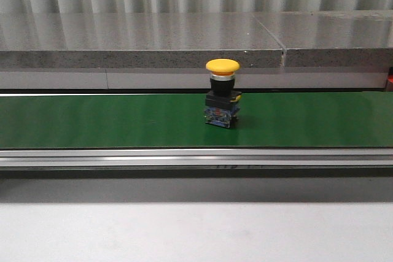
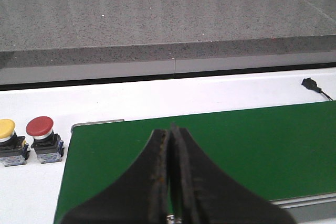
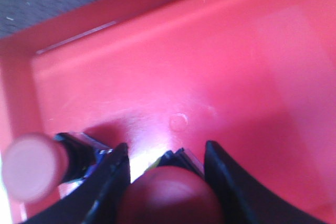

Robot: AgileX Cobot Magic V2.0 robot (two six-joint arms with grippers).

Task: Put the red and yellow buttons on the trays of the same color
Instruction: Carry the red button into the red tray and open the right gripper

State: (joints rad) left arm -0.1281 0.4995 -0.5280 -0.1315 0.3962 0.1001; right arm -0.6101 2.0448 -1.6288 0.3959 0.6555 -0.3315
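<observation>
A yellow button stands upright on the green belt in the front view; neither gripper shows there. My left gripper is shut and empty above one end of the belt. Beside that end, a red button and a yellow button stand on the white table. My right gripper is low inside the red tray, shut on a red button whose cap fills the gap between the fingers. Another red button lies in the tray beside it. The yellow tray is out of view.
A grey stone ledge runs behind the belt. A metal rail borders the belt's near side, with white table in front. A small black plug with a cable lies on the white surface past the belt.
</observation>
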